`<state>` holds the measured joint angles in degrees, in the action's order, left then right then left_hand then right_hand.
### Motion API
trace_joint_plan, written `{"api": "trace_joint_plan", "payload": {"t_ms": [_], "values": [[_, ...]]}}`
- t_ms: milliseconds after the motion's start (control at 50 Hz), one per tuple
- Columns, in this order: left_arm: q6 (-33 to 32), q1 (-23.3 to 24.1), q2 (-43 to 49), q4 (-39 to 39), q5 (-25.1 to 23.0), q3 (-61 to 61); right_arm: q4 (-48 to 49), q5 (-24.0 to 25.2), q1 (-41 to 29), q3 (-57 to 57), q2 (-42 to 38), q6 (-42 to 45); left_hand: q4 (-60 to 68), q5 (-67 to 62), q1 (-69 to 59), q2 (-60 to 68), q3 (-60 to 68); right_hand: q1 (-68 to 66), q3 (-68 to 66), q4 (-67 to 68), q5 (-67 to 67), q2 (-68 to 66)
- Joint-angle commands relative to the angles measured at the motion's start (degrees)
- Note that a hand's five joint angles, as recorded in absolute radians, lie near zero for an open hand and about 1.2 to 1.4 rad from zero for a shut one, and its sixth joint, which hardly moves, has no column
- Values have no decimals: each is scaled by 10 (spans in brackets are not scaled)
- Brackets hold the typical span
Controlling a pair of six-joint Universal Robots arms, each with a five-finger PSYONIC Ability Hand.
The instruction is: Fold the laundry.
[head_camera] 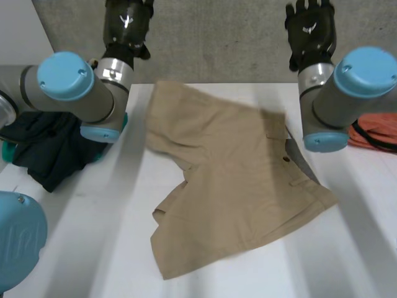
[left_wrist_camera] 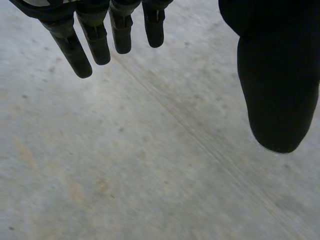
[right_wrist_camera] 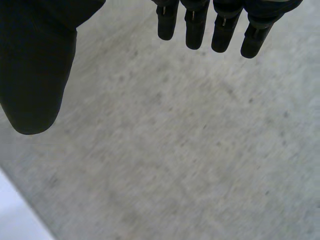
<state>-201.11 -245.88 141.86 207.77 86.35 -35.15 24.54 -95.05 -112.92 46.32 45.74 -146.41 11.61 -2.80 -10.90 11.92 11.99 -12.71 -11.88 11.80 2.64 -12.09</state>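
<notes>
Head view: tan shorts (head_camera: 236, 186) lie spread flat mid-table (head_camera: 360, 236). The waist points toward the robot's right, the legs splay left, and the long axis runs slantwise from far right to near left. A dark garment (head_camera: 53, 149) is heaped at the left edge and an orange bundle (head_camera: 375, 133) at the right, both clear of the shorts. The left hand (head_camera: 127, 22) and right hand (head_camera: 309, 25) hang beyond the far edge.

Left wrist view: the left hand (left_wrist_camera: 75, 50) has straight fingers spread apart, empty, over a grey concrete surface (left_wrist_camera: 150, 175).

Right wrist view: the right hand (right_wrist_camera: 197, 30) is likewise spread and empty.

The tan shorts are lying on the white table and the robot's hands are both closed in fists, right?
Not fists. The tan shorts do lie on the white table, but the left hand and right hand are open, fingers straight, as the wrist views show.
</notes>
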Motion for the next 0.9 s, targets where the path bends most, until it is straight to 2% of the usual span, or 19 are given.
{"api": "trace_joint_plan", "payload": {"t_ms": [20,80,120,140,220,280,300,380,460,520,560,600,680,820,900], "values": [[3,7,-121,-5,46,-139,-84,70,7,106,138,-4,-16,28,9,-19,-20,27,19,-18,-26,21],[3,15,-199,-18,65,-250,-161,134,24,158,189,-4,-6,18,-1,-9,-9,27,19,-18,-26,21],[3,22,-235,-33,73,-302,-208,158,50,180,209,2,23,-11,-30,20,19,27,19,-18,-26,21],[3,34,-270,-58,81,-349,-258,176,79,197,222,8,50,-38,-57,47,46,27,19,-18,-26,21],[5,63,-345,-153,95,-458,-361,214,136,239,254,23,117,-105,-124,114,113,27,19,-18,-26,21],[12,79,-381,-206,95,-522,-396,244,163,276,273,44,124,-112,-131,121,120,1,-7,8,0,-5],[25,90,-399,-236,95,-561,-404,273,180,306,281,67,131,-119,-138,128,127,-37,-46,46,38,-43],[72,120,-425,-285,90,-642,-409,332,218,385,287,148,219,-208,-227,216,216,-118,-127,127,119,-124],[118,143,-438,-296,85,-699,-404,375,258,456,286,214,243,-231,-251,240,240,-130,-138,139,131,-136],[133,159,-439,-295,78,-720,-386,407,277,509,284,243,215,-203,-222,212,211,-130,-138,139,131,-136],[135,174,-438,-294,73,-733,-364,420,281,530,277,254,151,-139,-158,148,147,-130,-138,139,131,-136],[135,180,-437,-289,72,-737,-318,440,290,554,262,251,124,-112,-131,121,120,-129,-137,138,129,-135],[134,187,-411,-246,75,-743,-239,457,300,581,236,249,105,-94,-113,102,102,-140,-148,149,141,-146],[131,203,-376,-195,80,-747,-179,464,300,596,201,245,112,-100,-119,109,108,-201,-209,210,202,-207],[130,206,-367,-190,80,-744,-165,476,300,596,183,245,121,-109,-128,118,117,-333,-342,342,334,-339]]}}
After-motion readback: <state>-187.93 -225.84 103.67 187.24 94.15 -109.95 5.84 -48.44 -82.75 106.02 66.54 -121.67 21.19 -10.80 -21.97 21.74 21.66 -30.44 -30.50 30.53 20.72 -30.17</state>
